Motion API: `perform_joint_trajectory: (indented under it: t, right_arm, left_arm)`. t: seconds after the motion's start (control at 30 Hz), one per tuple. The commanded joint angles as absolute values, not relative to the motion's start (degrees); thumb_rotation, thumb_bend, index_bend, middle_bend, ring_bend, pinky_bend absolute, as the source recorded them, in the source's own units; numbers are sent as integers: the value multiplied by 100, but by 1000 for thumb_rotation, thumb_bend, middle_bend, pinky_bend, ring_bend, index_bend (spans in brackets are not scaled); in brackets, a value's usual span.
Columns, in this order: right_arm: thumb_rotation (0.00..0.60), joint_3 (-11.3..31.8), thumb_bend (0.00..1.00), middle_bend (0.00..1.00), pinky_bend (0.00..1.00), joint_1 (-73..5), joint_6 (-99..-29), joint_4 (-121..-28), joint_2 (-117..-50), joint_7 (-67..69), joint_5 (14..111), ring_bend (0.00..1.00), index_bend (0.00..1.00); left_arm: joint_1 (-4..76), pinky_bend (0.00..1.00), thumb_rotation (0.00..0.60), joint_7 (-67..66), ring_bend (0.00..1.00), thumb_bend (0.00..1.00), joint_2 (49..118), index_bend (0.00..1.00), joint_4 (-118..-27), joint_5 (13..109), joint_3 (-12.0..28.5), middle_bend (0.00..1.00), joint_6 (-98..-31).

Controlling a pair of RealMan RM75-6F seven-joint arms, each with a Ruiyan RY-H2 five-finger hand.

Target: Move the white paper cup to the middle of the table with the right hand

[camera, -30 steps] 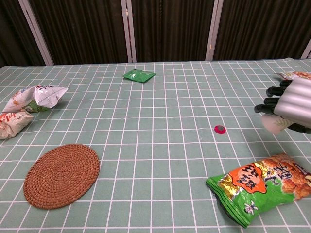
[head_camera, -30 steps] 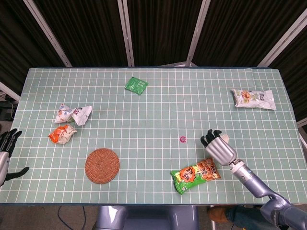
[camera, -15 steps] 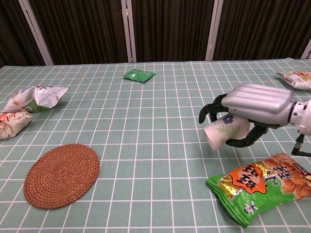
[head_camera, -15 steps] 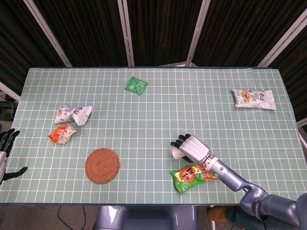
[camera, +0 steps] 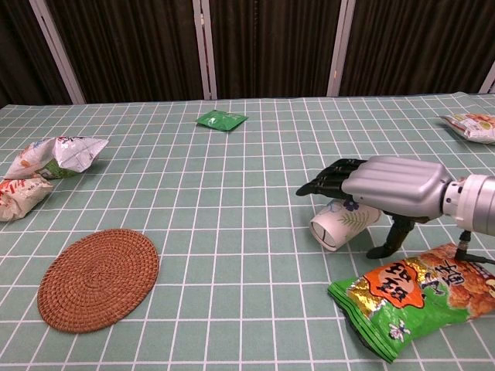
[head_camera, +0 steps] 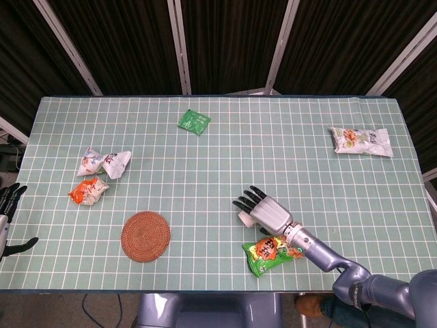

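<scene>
the right hand (camera: 387, 185) has opened since half a second ago – fingers now stretched flat and apart over the white paper cup (camera: 340, 224), thumb dropped behind it, no grip left. the cup, carried tilted in the hand then, now lies on its side on the table (head_camera: 225, 171), base facing the camera in the chest view, just under the palm and near the green-orange snack bag (camera: 418, 297). judged from this the cup is released a bit right of and nearer than the table's middle – placement looks about done, though the cup is tipped and could roll. in the head view the hand (head_camera: 263, 210) covers most of the cup (head_camera: 244, 217). open room: bare cloth to the left and far side of the cup, the woven coaster (head_camera: 145, 236) well apart; the snack bag is close on the near side, so lifting up and back suits the withdrawal. left hand (head_camera: 8, 205) sits at the far left edge off the table, fingers seem loosely apart, holding nothing.
</scene>
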State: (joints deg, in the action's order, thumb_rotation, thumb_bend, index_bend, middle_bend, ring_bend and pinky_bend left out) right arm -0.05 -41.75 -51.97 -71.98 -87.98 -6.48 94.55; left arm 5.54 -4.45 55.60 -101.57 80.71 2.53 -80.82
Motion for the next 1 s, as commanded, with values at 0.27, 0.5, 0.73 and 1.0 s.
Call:
perform_joint_trajectory:
  t: [0.27, 0.5, 0.73, 1.0]
  right_arm:
    - [600, -36, 32, 0, 0, -3967, -5294, -8696, -7994, -2877, 9185, 0, 0]
    - [600, -146, 40, 0, 0, -3968, -5287, -9052, -8069, -4435, 9423, 0, 0]
    - [600, -108, 54, 0, 0, -4008, -4960, -9174, -8356, -5469, 9150, 0, 9]
    - [600, -70, 67, 38, 0, -4052, -4717, -9153, -8633, -6441, 8732, 0, 0]
  left_arm:
    - [540, 0, 600, -426, 0, 0, 5527, 0, -10215, 8202, 211, 0, -8137]
    - [513, 0, 600, -381, 0, 0, 5494, 0, -10251, 8312, 180, 0, -8209]
    - [503, 0, 600, -315, 0, 0, 5466, 0, -10224, 8292, 190, 0, -8223]
    - [521, 0, 600, -306, 0, 0, 5465, 0, -10194, 8197, 208, 0, -8163]
